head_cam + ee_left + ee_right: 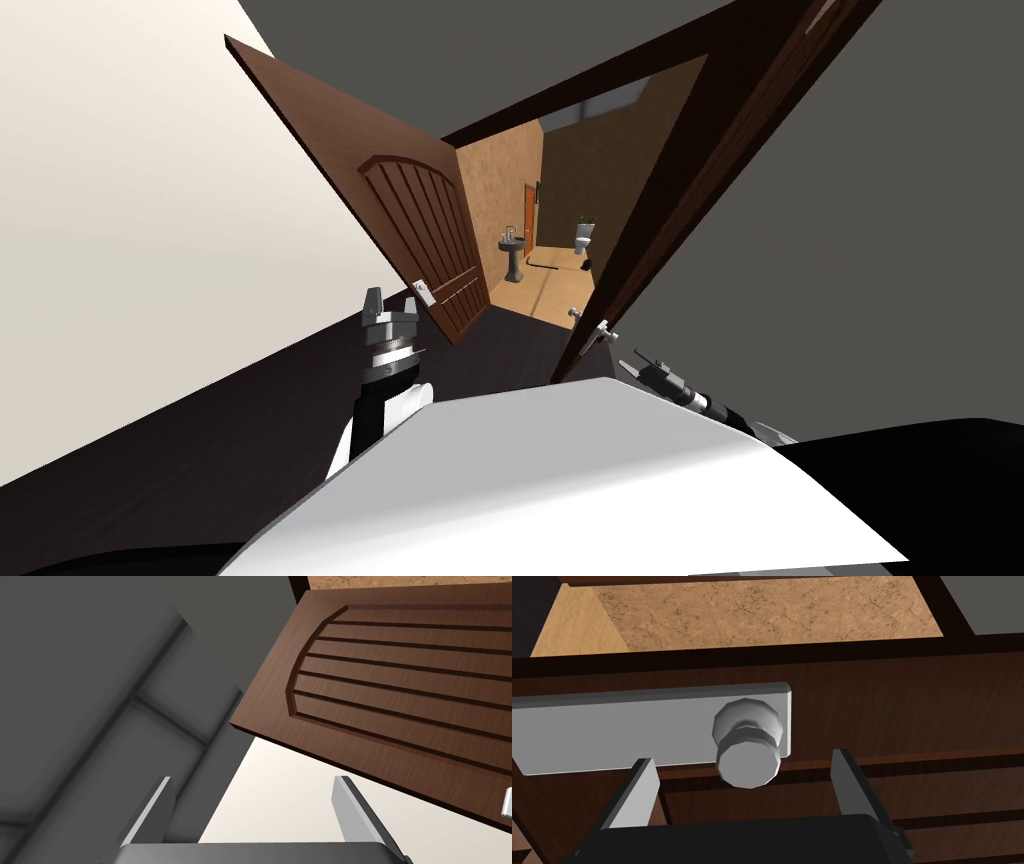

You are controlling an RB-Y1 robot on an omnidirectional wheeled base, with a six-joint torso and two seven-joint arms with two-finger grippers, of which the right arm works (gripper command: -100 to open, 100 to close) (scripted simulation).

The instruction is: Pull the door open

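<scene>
The dark brown door [912, 701] lies directly ahead of the right end effector [742, 758], on my right side. In the head view it [680, 200] shows nearly edge-on as a long dark strip slanting along the right side of the doorway. Its round grey knob [747, 748] sticks out from one end of a flat grey plate [612, 731]. The knob sits between the right end effector's two fingers [852, 786]. These are spread wide, with a clear gap on each side of the knob and no contact. Past the door's edge are a tan mottled wall and a lighter tan floor.

In the head view the right end effector [640, 362] sits low and just beside the knob [603, 328] at the door's near edge.

On the other side of the doorway, a second brown leaf [420, 220] with an arched, slatted panel stands swung out at an angle. Its free edge carries a small grey handle plate [422, 291]. The left end effector [388, 303] is near that plate but apart from it. In the left wrist view its fingers are spread with nothing between them [253, 778], and the leaf's edge [400, 676] passes beyond them over a cream wall [280, 811].

The two leaves leave a wedge of open doorway between them. Through it are a pedestal sink [512, 255] and a toilet [585, 235]. Dark floor [200, 440] runs out to my left, and a grey wall [900, 250] stands to the right of the door.
</scene>
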